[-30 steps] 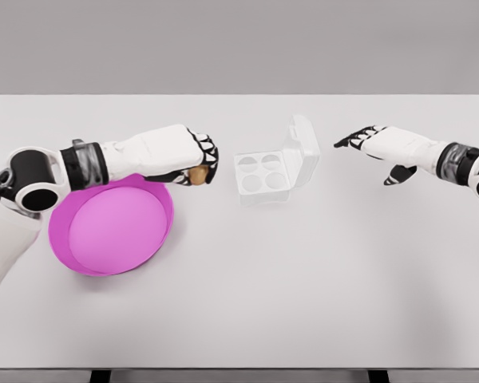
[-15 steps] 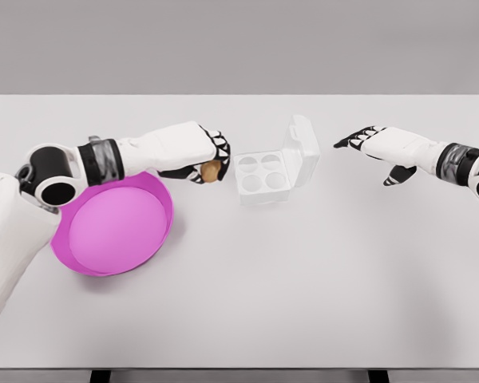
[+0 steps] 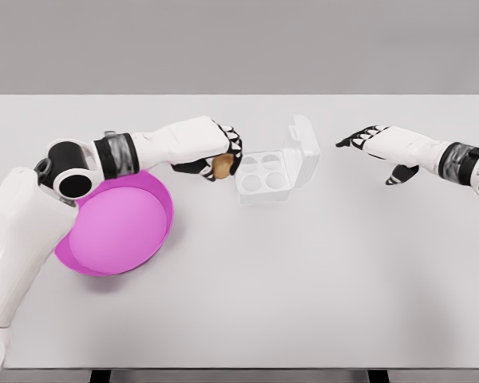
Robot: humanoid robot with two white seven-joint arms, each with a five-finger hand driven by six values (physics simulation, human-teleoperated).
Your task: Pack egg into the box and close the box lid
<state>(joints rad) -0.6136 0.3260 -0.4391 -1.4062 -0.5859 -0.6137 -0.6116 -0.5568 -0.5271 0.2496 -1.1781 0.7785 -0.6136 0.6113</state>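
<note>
Since a second ago, the left hand point(image 3: 215, 153) has carried the egg point(image 3: 222, 165) from above the bowl point(image 3: 116, 227) toward the box point(image 3: 263, 176), and now hovers just left of it, fingers curled round the egg. Right of the box, the right hand point(image 3: 377, 142) hangs with fingers spread, holding nothing. Transport is the step in hand, I judge; next the egg needs lowering into a near cup, then the upright lid point(image 3: 303, 149) folded down. Fingers hide part of the egg.

A white table point(image 3: 303, 271) bears a pink bowl point(image 3: 116, 227) and an open clear box point(image 3: 271, 169).
</note>
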